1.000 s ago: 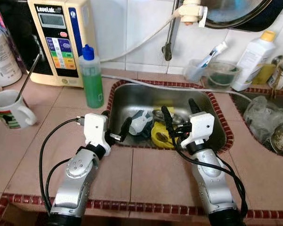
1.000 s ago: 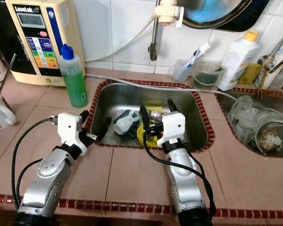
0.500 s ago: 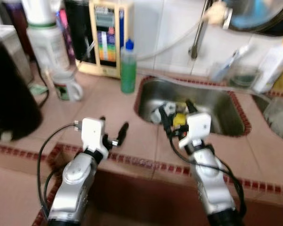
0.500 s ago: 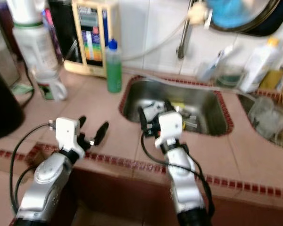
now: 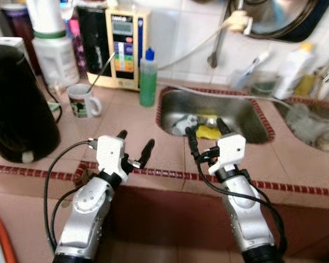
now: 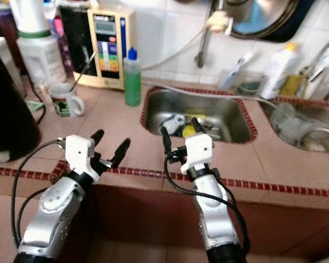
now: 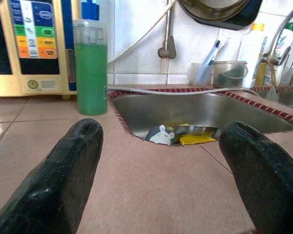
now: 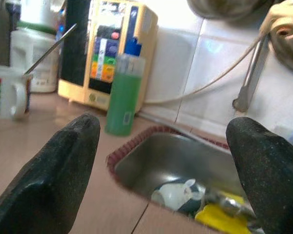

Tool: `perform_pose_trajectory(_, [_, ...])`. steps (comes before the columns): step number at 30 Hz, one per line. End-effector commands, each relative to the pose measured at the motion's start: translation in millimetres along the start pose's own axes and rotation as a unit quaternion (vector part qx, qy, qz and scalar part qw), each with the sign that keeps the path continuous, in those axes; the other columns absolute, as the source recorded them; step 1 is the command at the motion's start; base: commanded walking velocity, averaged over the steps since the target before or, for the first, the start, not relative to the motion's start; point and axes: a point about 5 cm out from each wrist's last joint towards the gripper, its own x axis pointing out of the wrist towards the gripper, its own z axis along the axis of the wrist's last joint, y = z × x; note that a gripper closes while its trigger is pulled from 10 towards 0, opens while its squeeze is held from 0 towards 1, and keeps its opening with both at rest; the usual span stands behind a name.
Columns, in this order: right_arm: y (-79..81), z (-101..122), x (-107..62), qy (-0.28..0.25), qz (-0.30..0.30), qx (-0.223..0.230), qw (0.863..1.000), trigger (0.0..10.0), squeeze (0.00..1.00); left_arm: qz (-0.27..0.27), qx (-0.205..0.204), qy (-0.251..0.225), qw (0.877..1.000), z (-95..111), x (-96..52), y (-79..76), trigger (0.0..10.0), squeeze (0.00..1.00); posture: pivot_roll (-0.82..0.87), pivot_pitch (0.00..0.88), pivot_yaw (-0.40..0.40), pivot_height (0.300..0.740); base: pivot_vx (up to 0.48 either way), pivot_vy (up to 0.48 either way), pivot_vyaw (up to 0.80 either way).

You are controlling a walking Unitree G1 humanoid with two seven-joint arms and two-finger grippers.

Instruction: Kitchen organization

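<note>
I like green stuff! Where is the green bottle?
In the head views, the green bottle stands on the counter on the robot's left, between the sink and the cream wall machine.

Matt terracotta tile on the surface (image 5: 126,123), smooth with dark grout lines; the sink (image 5: 247,118) is brushed steel with a soft sheen. Glossy white wall tiles (image 6: 164,33) behind it. The green bottle (image 7: 91,68) is clear plastic, the mug (image 5: 82,101) glazed ceramic. The left gripper (image 7: 161,195) wears rough, grainy black rubber pads (image 7: 63,185); silver arms (image 5: 90,208) gleam like metal.
</note>
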Motion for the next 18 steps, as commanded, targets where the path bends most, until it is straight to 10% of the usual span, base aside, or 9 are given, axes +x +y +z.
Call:
perform_pose_trajectory(1, [-2.2, -1.9, -1.9, 0.005, 0.006, -0.008, 1.000, 10.0, 0.00, -0.017, 0.011, -0.001, 1.000, -1.4, -1.2, -5.1, 10.0, 0.00, 0.06, 0.000, -0.053, 0.740, 0.000, 0.000, 0.00])
perform_pose_trajectory(9, [-4.0, -5.1, -5.3, 0.012, 0.007, -0.013, 1.000, 10.0, 0.00, -0.027, 0.012, -0.002, 1.000, -2.7, -3.6, -6.0, 10.0, 0.00, 0.06, 0.000, -0.050, 0.740, 0.000, 0.000, 0.00])
perform_pose_trajectory(18, [-2.3, -7.0, -7.0, 0.015, 0.009, -0.015, 1.000, 10.0, 0.00, -0.028, 0.012, -0.001, 1.000, -3.8, -4.3, -5.2, 10.0, 0.00, 0.06, 0.000, -0.045, 0.740, 0.000, -0.434, 0.00])
